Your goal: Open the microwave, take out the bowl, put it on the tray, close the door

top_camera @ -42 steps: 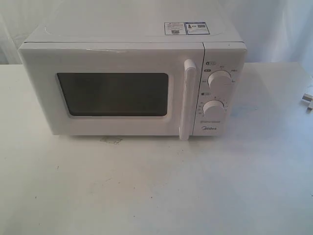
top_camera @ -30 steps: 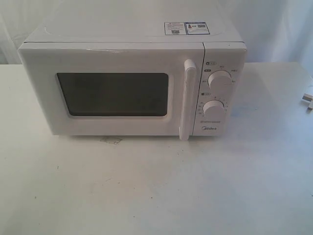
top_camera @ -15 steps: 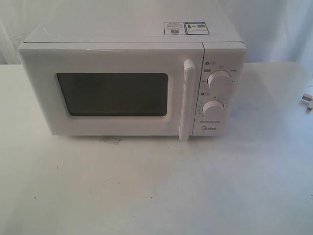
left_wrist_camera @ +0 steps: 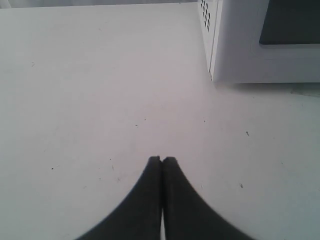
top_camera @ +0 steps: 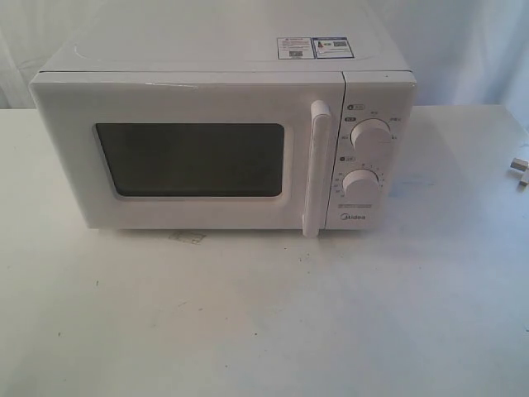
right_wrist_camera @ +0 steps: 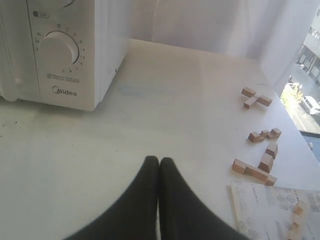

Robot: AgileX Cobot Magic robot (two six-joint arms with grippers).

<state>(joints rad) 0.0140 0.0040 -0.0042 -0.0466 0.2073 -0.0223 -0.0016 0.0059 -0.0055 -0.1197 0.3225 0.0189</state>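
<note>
The white Midea microwave [top_camera: 223,132] stands on the white table with its door [top_camera: 190,153] shut and the vertical bar handle [top_camera: 316,169] beside two round knobs [top_camera: 369,136]. No bowl shows through the dark window, and no tray is in view. Neither gripper appears in the exterior view. In the left wrist view my left gripper [left_wrist_camera: 161,160] is shut over bare table, short of the microwave's corner [left_wrist_camera: 220,50]. In the right wrist view my right gripper [right_wrist_camera: 158,160] is shut and empty, short of the knob panel [right_wrist_camera: 60,50].
Several small wooden blocks [right_wrist_camera: 260,165] and a printed sheet [right_wrist_camera: 280,205] lie on the table in the right wrist view. Small wooden blocks rest at the table's right edge. White cloth hangs behind the microwave.
</note>
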